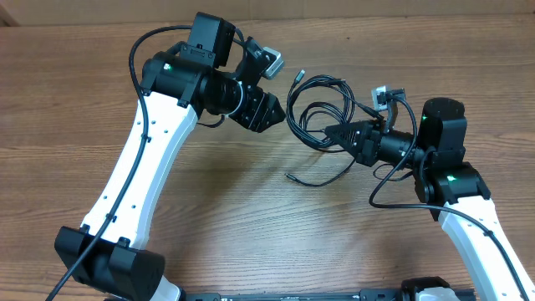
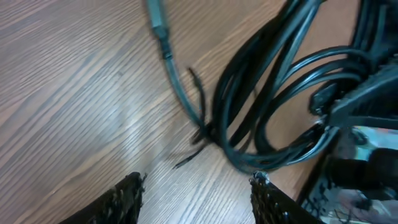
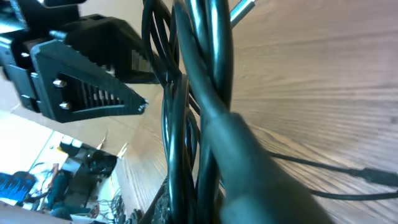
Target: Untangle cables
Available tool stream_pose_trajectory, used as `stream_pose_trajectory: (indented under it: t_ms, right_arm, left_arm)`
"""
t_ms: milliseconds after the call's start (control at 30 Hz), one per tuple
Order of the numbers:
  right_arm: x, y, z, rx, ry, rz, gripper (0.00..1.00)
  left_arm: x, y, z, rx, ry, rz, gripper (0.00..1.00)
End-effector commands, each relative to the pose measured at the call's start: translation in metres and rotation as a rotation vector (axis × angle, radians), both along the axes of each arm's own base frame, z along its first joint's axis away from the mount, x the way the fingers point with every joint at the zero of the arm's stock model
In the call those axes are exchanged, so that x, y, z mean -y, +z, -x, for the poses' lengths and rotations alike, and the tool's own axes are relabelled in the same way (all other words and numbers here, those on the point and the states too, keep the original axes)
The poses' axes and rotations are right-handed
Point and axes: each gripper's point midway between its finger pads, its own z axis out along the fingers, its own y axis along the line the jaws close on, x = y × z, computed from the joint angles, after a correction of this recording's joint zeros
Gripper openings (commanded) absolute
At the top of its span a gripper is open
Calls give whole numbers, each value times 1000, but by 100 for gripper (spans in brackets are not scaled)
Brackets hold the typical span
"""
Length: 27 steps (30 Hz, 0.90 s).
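Observation:
The cables (image 1: 319,102) are thin black cords looped in a tangled bundle above the middle of the wooden table. One plug end (image 1: 298,75) points to the back and a loose end (image 1: 290,176) trails to the front. My right gripper (image 1: 332,134) is shut on the bundle from the right. In the right wrist view the cords (image 3: 202,81) run straight through its jaws (image 3: 205,199). My left gripper (image 1: 269,113) is open and empty just left of the bundle. In the left wrist view its fingertips (image 2: 199,183) hover over bare wood, with the cables (image 2: 261,93) ahead of them.
The wooden table (image 1: 251,209) runs out to all sides. My left gripper (image 3: 81,74) shows close behind the cords in the right wrist view. A metal plug tip (image 3: 242,7) is held up above the wood. Room clutter shows beyond the table edge.

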Motion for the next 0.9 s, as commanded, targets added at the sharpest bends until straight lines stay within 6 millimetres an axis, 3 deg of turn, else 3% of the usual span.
stream_pose_trajectory:
  t_ms: [0, 67, 133, 200, 500, 633, 800, 867]
  right_arm:
    - [-7, 18, 10, 60, 78, -37, 4]
    - [-7, 19, 11, 64, 85, -41, 4]
    - [-7, 19, 12, 64, 88, -43, 4]
    - [-7, 19, 12, 64, 88, -43, 4]
    - [-8, 20, 13, 68, 98, -49, 4]
    - [-9, 24, 14, 78, 110, -59, 4]
    - [-9, 24, 14, 78, 109, -58, 4]
    - [-9, 24, 14, 78, 109, -58, 4]
  left_arm:
    - [15, 19, 6, 21, -85, 112, 57]
    - [16, 20, 6, 24, -87, 117, 57]
    - [16, 20, 6, 24, -86, 117, 43]
    - [16, 20, 6, 16, -77, 119, 36]
    - [17, 20, 6, -35, -26, 131, 48]
    - [23, 20, 10, -38, -42, 131, 17]
    - [30, 20, 16, -40, -65, 130, 13]
    - [31, 20, 17, -40, -68, 130, 4]
